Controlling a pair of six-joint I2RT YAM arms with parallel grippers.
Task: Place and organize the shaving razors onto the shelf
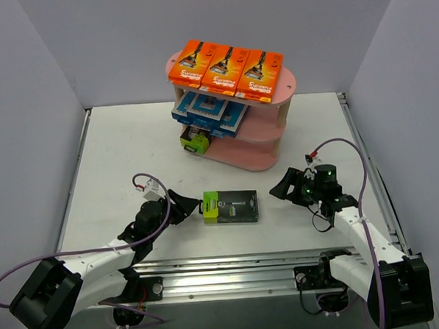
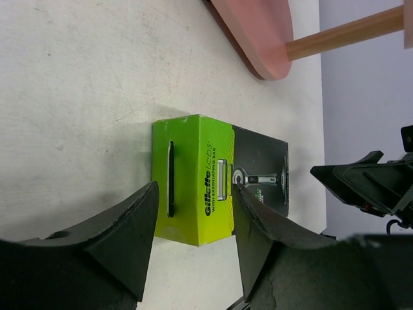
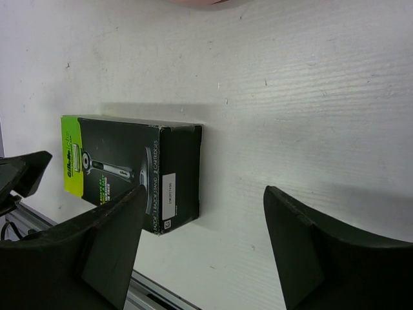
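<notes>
A black and lime green razor pack (image 1: 230, 207) lies flat on the table between the two arms; it also shows as the pack (image 2: 213, 184) and the pack (image 3: 132, 168). My left gripper (image 1: 194, 204) is open just left of its green end, fingers apart from it. My right gripper (image 1: 279, 187) is open to the pack's right, holding nothing. The pink shelf (image 1: 285, 80) stands at the back with three orange packs (image 1: 226, 68) on top, blue-and-white packs (image 1: 209, 110) on the middle board, and one black and green pack (image 1: 196, 140) on the lowest.
White walls close in the table on the left, right and back. A metal rail (image 1: 232, 263) runs along the near edge by the arm bases. Purple cables (image 1: 352, 157) loop above each arm.
</notes>
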